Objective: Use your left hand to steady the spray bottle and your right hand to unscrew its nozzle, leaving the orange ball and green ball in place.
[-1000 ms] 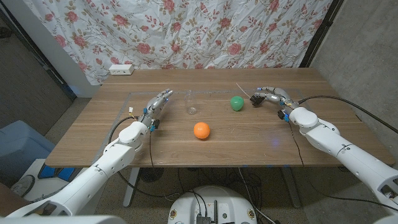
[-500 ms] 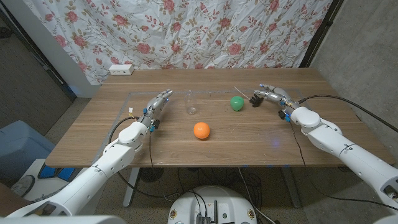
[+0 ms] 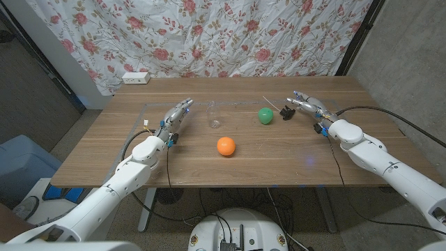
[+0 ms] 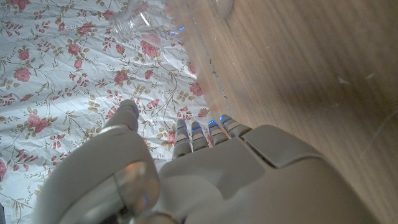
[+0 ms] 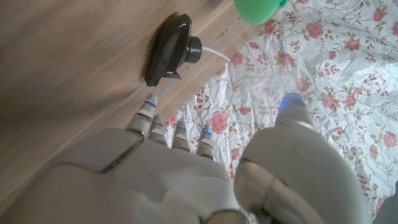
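Right hand [image 3: 305, 104] released black nozzle [image 3: 286, 111], fingers spread; left hand [image 3: 178, 114] fingers straight, empty.

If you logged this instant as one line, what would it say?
nozzle: off, lying on table | bottle: upright, unheld | right hand: open, beside nozzle | left hand: open | green ball, orange ball: untouched

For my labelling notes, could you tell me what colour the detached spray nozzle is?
Black; the spray nozzle shows best in the right wrist view.

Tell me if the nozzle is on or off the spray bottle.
Off. The black nozzle lies on the table beside the green ball, apart from the clear bottle.
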Available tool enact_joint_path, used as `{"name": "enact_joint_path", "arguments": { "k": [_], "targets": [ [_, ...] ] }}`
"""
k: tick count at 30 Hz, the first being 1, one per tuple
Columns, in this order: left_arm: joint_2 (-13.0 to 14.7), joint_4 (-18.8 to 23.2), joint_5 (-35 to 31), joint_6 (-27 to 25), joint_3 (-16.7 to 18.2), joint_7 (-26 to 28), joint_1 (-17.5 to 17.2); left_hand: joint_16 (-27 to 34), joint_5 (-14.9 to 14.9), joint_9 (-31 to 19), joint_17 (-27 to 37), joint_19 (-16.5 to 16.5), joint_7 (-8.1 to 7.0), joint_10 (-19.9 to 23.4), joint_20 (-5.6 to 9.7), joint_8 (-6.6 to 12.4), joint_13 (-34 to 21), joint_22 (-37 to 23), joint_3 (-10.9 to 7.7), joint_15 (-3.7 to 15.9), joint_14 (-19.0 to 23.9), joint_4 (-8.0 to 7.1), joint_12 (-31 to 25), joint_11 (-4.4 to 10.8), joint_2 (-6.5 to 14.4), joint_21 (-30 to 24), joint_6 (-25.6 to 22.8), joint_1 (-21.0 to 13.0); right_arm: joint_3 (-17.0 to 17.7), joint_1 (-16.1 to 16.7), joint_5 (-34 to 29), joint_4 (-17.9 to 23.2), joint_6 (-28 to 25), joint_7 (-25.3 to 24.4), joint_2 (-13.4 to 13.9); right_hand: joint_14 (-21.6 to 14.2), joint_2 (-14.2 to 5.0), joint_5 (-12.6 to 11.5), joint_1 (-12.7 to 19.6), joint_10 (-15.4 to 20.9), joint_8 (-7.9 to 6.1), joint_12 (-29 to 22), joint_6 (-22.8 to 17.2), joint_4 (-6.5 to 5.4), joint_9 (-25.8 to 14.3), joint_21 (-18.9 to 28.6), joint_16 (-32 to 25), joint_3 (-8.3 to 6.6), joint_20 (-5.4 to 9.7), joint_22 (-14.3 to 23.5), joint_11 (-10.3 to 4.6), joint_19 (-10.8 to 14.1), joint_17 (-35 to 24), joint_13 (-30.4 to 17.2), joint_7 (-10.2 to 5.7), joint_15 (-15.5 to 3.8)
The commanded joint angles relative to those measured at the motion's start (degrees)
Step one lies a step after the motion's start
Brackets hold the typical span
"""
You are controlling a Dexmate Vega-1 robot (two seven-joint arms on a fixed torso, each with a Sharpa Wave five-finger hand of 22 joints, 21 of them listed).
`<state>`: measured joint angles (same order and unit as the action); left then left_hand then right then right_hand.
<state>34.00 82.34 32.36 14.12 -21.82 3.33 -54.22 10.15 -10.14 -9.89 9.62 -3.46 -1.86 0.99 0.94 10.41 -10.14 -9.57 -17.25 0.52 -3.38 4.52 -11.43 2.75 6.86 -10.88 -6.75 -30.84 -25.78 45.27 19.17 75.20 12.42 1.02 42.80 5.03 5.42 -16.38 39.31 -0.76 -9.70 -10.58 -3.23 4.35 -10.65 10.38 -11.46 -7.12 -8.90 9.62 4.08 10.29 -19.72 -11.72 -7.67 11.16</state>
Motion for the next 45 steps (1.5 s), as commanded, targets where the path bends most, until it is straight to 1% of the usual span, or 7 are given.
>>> {"name": "enact_joint_path", "arguments": {
  "k": [1,12,19,25,30,34,45],
  "targets": [
    [-0.7,-1.6,-1.0,2.0,-0.4,-0.8,1.1,-0.2,-0.2,-0.1,0.1,-0.2,-0.12,-0.4,0.47,-0.06,0.0,-0.2,0.05,0.27,-0.5,-0.15,0.2,0.47,0.1,-0.1,0.3,1.0,1.0,-0.6,2.2,-2.7,4.5,2.5,-1.1,0.6,-0.17,-0.6,-1.1,-0.7,0.05,-0.3,1.3,-0.38,0.0,0.0,-0.1,0.51,0.85,0.0,0.08,-0.3,-0.1,0.0,0.02,-0.51],
    [-2.2,-5.0,-2.1,3.8,-1.1,-1.3,3.6,-0.1,-0.2,-0.1,0.2,-0.3,-0.19,-0.7,0.80,-0.19,0.0,-0.2,0.21,0.29,-1.0,-0.82,0.4,0.35,0.7,0.0,0.7,2.6,1.9,-1.8,5.6,-6.1,7.7,5.4,-3.2,1.0,-0.61,-0.3,-4.5,-0.9,-0.49,-0.5,2.4,-1.85,0.1,0.0,-0.1,1.59,3.04,0.0,-1.12,-0.8,0.5,0.3,0.47,-3.48],
    [-4.1,-8.6,-2.2,6.2,-1.3,-2.0,5.5,0.0,-0.3,-0.1,0.2,0.0,0.19,-0.5,1.14,-0.16,0.0,-0.2,0.25,0.36,-0.9,-1.02,0.3,0.40,0.9,-0.1,0.7,3.3,2.3,-2.4,6.8,-7.4,8.6,6.0,-4.3,0.1,-1.45,0.3,-8.2,0.6,-1.03,-0.9,1.6,-3.59,0.2,0.2,-0.5,2.59,4.01,-0.1,-2.22,-0.8,1.2,0.7,1.68,-5.48],
    [-5.2,-11.9,-1.8,8.4,-1.3,-3.6,7.1,0.0,-0.4,-0.1,0.2,0.0,0.29,-0.4,1.24,-0.06,0.0,-0.2,0.26,0.35,-0.9,-1.20,0.3,0.29,1.1,-0.1,0.5,3.9,2.4,-2.7,8.4,-7.8,8.0,6.9,-5.2,-0.3,-1.94,0.6,-9.8,1.0,-1.17,-0.9,1.1,-4.37,0.3,0.2,-0.6,2.96,4.39,-0.1,-2.62,-0.9,1.5,0.8,2.17,-5.79],
    [-6.3,-14.6,-0.7,10.4,-1.1,-5.5,8.1,0.1,-0.5,0.0,0.4,-0.2,0.57,-0.6,1.20,0.06,0.0,-0.2,0.08,0.18,-1.0,-1.98,0.4,0.08,2.2,0.0,0.0,5.1,3.0,-2.6,10.7,-9.2,8.2,7.2,-7.0,-0.6,-3.20,1.1,-13.7,1.6,-1.29,-0.9,0.5,-6.46,0.3,0.1,-0.7,3.88,5.08,-0.1,-2.99,-1.1,2.0,1.0,3.22,-6.48],
    [-7.0,-15.4,-0.3,11.4,-0.9,-5.2,8.0,0.0,-0.6,0.0,0.4,-0.6,0.72,-1.3,1.31,-0.27,0.0,-0.3,0.03,0.11,-1.3,-2.55,0.7,-0.14,2.6,0.1,0.9,6.2,3.2,-2.7,11.9,-10.1,8.6,7.2,-8.3,-0.7,-3.67,1.2,-15.6,1.9,-1.09,-0.8,0.8,-7.40,0.3,0.0,-0.7,4.39,5.71,-0.1,-3.12,-1.7,2.3,1.1,4.33,-6.98],
    [-9.6,-18.3,0.5,15.1,0.0,-4.3,8.1,0.1,-1.0,0.0,0.5,-1.6,1.06,-2.3,1.89,-0.28,0.1,-0.3,-0.03,0.08,-2.2,-4.53,0.8,-0.49,3.4,0.3,2.1,9.6,4.9,-3.9,17.0,-13.9,9.7,9.8,-11.8,-0.8,-4.22,1.4,-18.2,2.8,-1.03,-0.9,0.8,-8.63,0.4,-0.1,-0.7,5.13,6.54,-0.1,-3.09,-2.4,2.8,1.3,5.67,-7.44]
  ]
}}
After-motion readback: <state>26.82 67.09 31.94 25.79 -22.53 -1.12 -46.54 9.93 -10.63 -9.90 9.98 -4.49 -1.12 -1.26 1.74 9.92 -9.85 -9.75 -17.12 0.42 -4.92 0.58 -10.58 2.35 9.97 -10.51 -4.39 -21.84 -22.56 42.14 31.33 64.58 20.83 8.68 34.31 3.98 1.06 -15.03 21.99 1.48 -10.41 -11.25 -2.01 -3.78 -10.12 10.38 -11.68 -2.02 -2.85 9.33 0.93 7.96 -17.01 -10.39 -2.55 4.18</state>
